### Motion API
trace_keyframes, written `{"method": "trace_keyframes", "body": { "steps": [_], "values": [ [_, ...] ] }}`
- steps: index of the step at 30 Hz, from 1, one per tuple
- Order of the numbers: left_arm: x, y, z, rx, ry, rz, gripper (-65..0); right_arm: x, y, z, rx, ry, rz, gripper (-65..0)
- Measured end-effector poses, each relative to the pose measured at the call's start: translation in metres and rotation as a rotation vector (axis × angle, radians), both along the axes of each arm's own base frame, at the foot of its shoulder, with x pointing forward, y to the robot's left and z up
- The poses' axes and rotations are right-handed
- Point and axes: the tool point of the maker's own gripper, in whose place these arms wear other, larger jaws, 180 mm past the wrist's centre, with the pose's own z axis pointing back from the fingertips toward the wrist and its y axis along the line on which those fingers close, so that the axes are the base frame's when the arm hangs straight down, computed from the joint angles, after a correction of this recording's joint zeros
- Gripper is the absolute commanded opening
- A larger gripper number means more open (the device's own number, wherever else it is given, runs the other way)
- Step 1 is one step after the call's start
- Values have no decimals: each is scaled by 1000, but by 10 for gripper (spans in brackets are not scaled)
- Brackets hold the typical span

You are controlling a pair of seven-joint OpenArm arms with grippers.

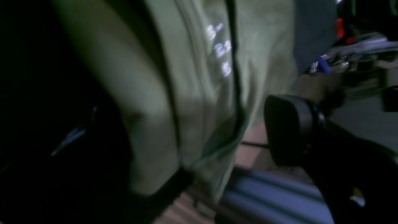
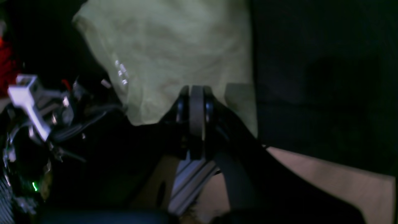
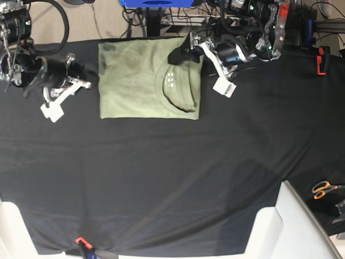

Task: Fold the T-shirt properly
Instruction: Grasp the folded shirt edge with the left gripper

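Note:
The pale sage-green T-shirt (image 3: 140,81) lies folded into a rectangle at the back middle of the black table cloth (image 3: 172,162). Its collar and white label print (image 3: 171,80) face up on the right side. My left gripper (image 3: 184,53) is at the shirt's back right corner. In the left wrist view it (image 1: 192,124) looks open, with one dark finger (image 1: 289,127) beside the shirt (image 1: 192,77), which lies in the gap. My right gripper (image 3: 95,79) is at the shirt's left edge. In the right wrist view its fingers (image 2: 196,93) are pressed shut against the shirt's edge (image 2: 174,46). Whether cloth is pinched is unclear.
Orange-handled scissors (image 3: 323,189) lie at the right edge. White bins stand at the front right (image 3: 280,226) and front left (image 3: 11,226). A red clamp (image 3: 322,59) and an orange clamp (image 3: 81,241) hold the cloth. Cables and equipment (image 3: 156,16) crowd the back edge.

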Motion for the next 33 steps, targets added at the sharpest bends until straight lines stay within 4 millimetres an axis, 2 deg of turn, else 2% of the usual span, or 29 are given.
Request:
{"method": "trace_keyframes", "body": {
  "steps": [5,7,11,14,16,20,24,26,28,31,33],
  "values": [
    [7,-7,-6,-47,21,32,0,-9,-11,-16,-126,-9,46,-648],
    [9,-9,-6,-57,18,22,0,-12,-10,-20,-148,-4,46,-648],
    [20,-16,-4,-68,12,34,0,-16,-13,-24,-182,-4,62,-648],
    [18,-14,-1,-33,-3,18,0,-15,-13,-23,-179,-19,83,-648],
    [12,4,1,11,-5,23,0,-16,-11,-23,-176,-22,89,-648],
    [23,67,4,120,4,226,0,-15,-12,-23,-179,-23,89,-648],
    [35,89,6,164,6,307,0,-15,-12,-22,-177,-24,89,-648],
    [40,87,5,169,13,308,0,-15,-11,-22,-176,-24,89,-648],
    [52,76,4,148,7,290,0,-15,-11,-22,-176,-24,89,-648],
    [65,45,0,99,9,235,0,-15,-11,-22,-175,-24,89,-648],
    [65,24,-4,51,27,236,0,-15,-11,-22,-176,-25,90,-648]
  ]
}}
